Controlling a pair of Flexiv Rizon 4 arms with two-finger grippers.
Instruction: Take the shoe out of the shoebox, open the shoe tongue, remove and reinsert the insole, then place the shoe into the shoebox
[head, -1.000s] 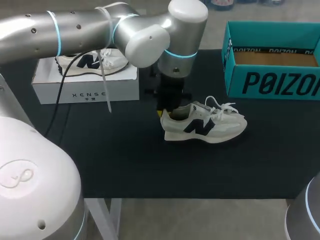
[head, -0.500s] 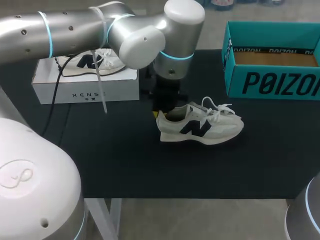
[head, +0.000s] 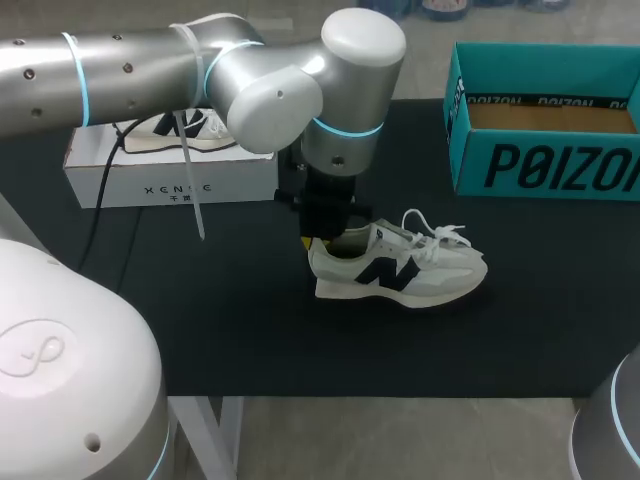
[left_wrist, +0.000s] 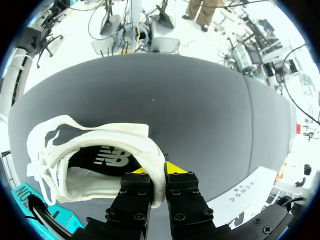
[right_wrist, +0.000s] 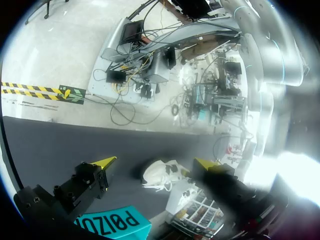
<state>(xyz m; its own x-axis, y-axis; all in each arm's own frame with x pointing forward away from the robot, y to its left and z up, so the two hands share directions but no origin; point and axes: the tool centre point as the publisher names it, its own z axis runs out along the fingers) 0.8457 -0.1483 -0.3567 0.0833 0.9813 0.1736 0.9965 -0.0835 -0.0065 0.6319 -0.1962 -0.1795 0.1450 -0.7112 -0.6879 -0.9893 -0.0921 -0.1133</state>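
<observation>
left end effector (left_wrist: 158, 171) pinches the shoe (head: 400, 272) by its heel collar, fingers nearly together; shoe lies on the counter (head: 250, 330), toe pointing right toward the shoebox (head: 545, 165); right end effector (right_wrist: 154, 162) gapes empty, farther off.

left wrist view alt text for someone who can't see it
The left gripper is shut on the heel of a white sneaker, one finger inside the collar and one outside. The black table spreads beyond it, and a teal shoebox corner shows beside the sneaker.
</observation>
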